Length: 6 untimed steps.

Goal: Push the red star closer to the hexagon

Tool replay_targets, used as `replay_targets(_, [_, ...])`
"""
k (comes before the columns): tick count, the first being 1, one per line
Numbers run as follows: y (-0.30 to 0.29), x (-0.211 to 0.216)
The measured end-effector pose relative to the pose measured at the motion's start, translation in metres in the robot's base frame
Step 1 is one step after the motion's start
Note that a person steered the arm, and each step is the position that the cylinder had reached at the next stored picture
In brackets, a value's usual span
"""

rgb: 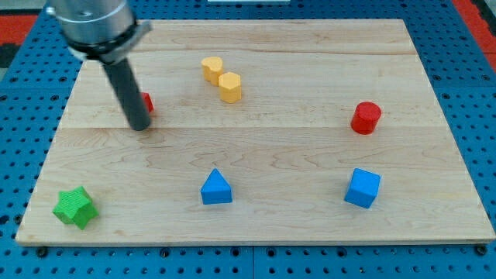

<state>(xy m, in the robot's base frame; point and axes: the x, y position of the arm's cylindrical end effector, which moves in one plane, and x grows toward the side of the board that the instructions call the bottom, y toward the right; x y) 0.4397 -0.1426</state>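
Red star (147, 101): sitting at upper left of the wooden board (310, 155), mostly hiding behind my tip (139, 126), which is touching it. Likely light, rigid, sliding easily; pushing its left side toward the yellow hexagon (230, 87). No gripper fitted.

No text, label, brand, number or sign can be read on the wooden board (310, 62), blocks or rod.

View count: you have a single camera view, shared with no other.
Position: it looks down at a slant on the wooden board (310, 155).
Range: you see nearly the whole board, its upper left corner hidden behind the arm.
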Motion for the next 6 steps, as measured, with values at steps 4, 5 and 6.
replay_targets(4, [0.050, -0.029])
replay_targets(5, [0.001, 0.006])
replay_targets(6, [-0.052, -0.027])
